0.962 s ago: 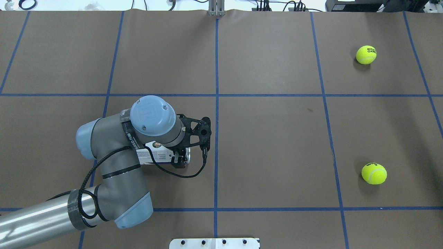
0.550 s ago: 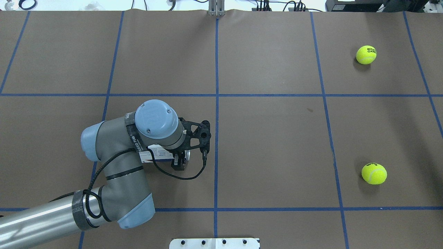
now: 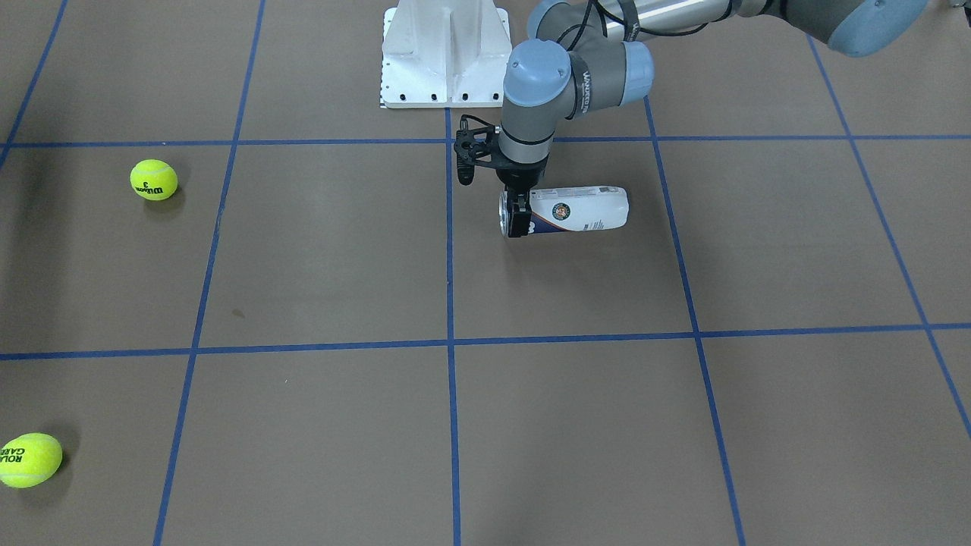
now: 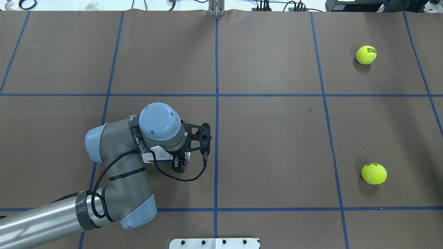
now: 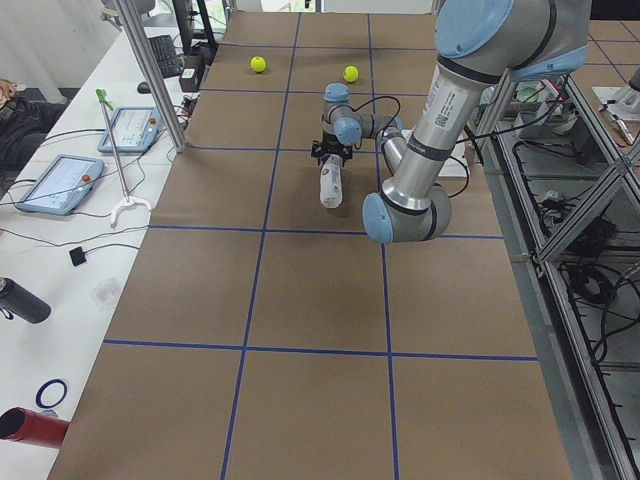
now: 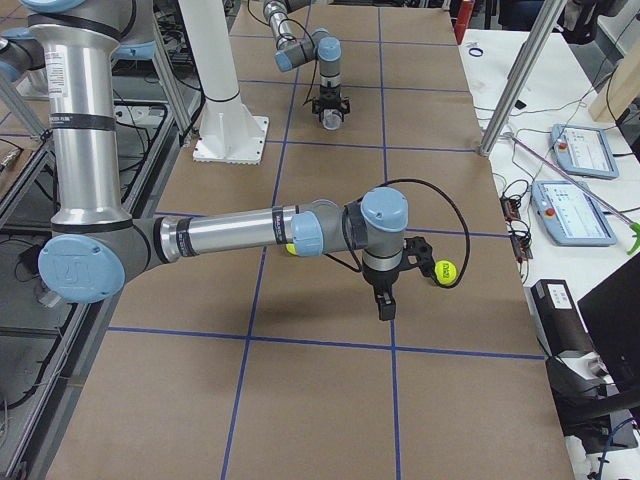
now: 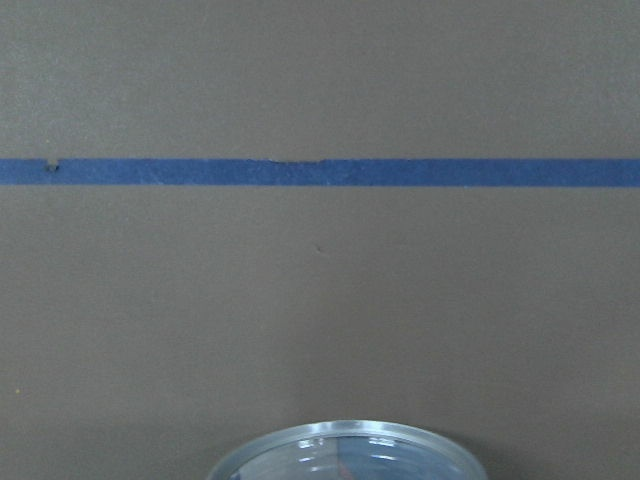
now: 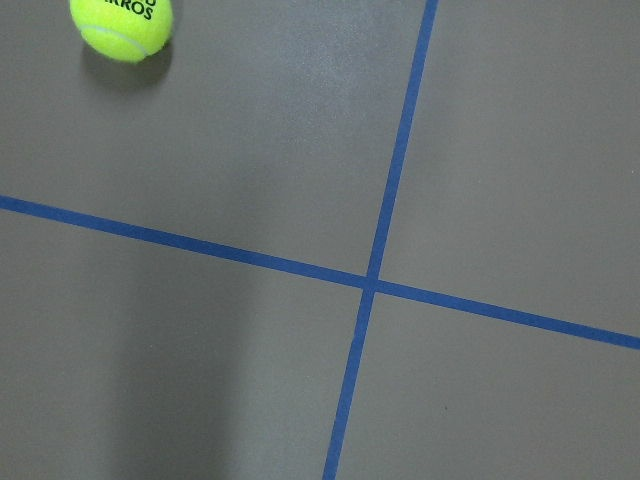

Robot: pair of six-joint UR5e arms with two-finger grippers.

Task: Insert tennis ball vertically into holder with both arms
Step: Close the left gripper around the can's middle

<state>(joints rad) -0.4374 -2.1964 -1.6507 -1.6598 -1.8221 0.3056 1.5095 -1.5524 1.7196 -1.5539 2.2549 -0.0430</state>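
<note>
The holder [image 3: 580,210], a clear can with a white and navy label, lies on its side on the brown table; it also shows in the overhead view [image 4: 155,155]. My left gripper [image 3: 518,218] points straight down over the can's metal-rimmed open end, its black fingers [image 4: 178,166] straddling the can, jaws open. The left wrist view shows only the rim [image 7: 345,455]. Two yellow tennis balls [image 4: 366,54] [image 4: 373,173] lie far to the right. My right gripper [image 6: 384,305] shows only in the exterior right view, held high above the table; I cannot tell whether it is open.
The white pedestal base [image 3: 444,53] stands at the robot's edge of the table. Blue tape lines [image 4: 216,103] cross the table in a grid. The right wrist view shows a ball [image 8: 120,25] at its top left. Tablets and cables lie past the far edge [image 6: 580,205].
My left arm has come lower and slightly right over the can, so the wrist now hides more of its label. The balls have not moved.
</note>
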